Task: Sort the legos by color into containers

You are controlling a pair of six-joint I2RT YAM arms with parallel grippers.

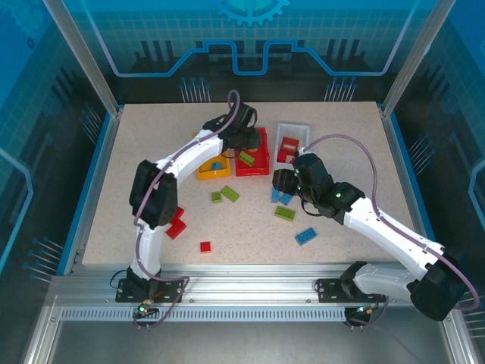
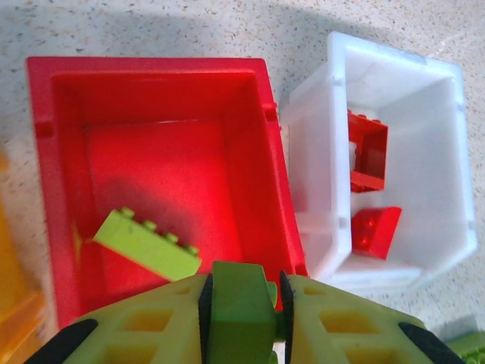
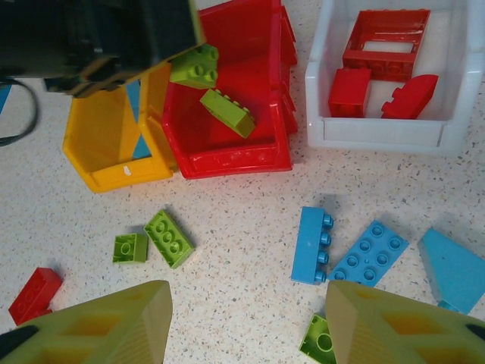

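Over the red bin (image 2: 144,68), the left pincer (image 2: 244,292) grips a green lego (image 2: 239,322) in its jaws, and a second green lego (image 2: 148,243) lies inside, on its side, its long axis slanting from the bin's left wall toward the pincer. The right pincer (image 3: 246,322) hangs open above the desk (image 3: 242,205), with blue legos (image 3: 312,244) just beyond its fingers, the nearest lying lengthwise away from it.

1 overhead view, 2 close downward wrist views
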